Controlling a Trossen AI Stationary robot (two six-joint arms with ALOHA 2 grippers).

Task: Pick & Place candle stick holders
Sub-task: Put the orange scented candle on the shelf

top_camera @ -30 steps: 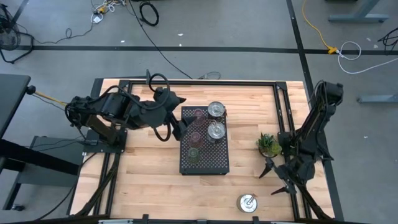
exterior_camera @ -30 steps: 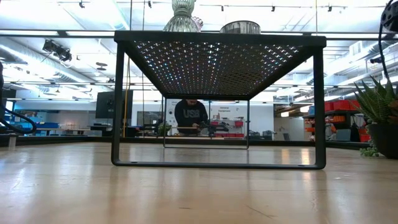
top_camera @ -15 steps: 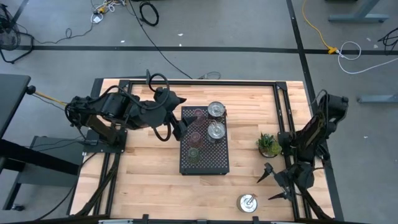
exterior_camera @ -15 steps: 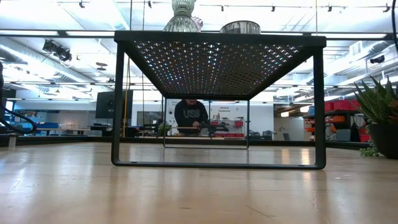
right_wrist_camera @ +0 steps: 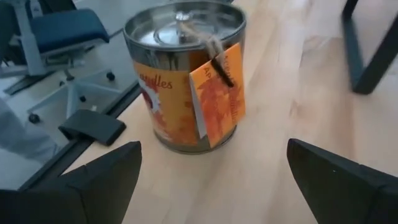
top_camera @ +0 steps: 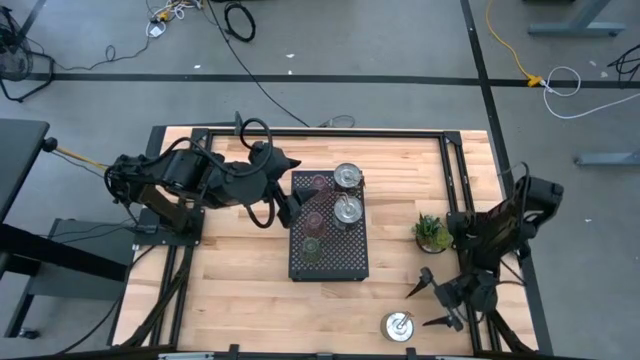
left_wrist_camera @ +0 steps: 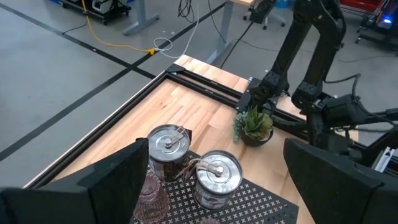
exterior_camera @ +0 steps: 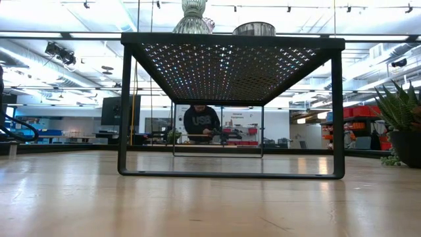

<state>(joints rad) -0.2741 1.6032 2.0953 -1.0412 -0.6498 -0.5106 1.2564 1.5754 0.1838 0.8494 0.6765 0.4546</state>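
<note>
Right claw (top_camera: 432, 303) wide open, empty; silver tin (top_camera: 397, 326) just ahead on table, apart.

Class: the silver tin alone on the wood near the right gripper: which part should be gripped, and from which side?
Probably grip the silver tin by its round side wall, coming in level from the open right gripper's side. It stands upright; its lid knob is small. Keep fingers off the orange tag. The left gripper waits at the tray.

Two silver tins (top_camera: 347, 193) and three glass holders (top_camera: 314, 218) upright on the tray; one tin (top_camera: 398, 326) apart.
</note>
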